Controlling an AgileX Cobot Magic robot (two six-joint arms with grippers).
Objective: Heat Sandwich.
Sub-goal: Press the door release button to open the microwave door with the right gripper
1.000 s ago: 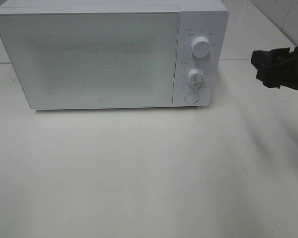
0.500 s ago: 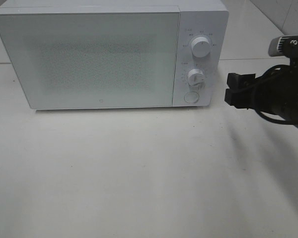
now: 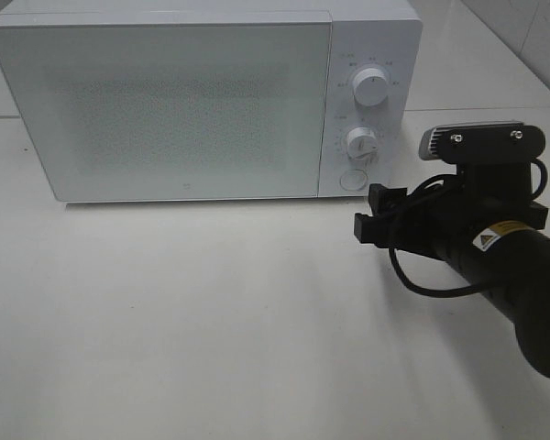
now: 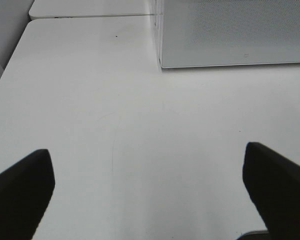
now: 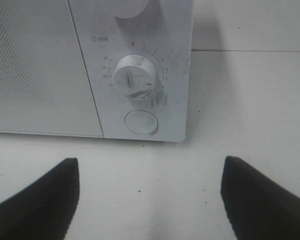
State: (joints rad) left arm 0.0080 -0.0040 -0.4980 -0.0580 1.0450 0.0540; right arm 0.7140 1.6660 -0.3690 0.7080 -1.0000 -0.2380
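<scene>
**A:** What stands on the table?

**B:** A white microwave sits at the back of the white table, with its frosted door shut. The panel beside the door carries an upper dial, a lower dial and a round button beneath them.

**A:** And the sandwich?

**B:** It shows in no view. The shut door hides the inside, so I cannot tell where it lies.

**A:** How is the right arm posed?

**B:** It reaches in from the right, low over the table. The right gripper points toward the control panel, near the button but apart from it. Its fingers are spread with nothing between them. A black cable loops under the wrist.

**A:** The left one?

**B:** The left gripper appears only in its own wrist view. Its fingers are wide apart and empty above the tabletop, with the microwave's front lower corner ahead.
</scene>
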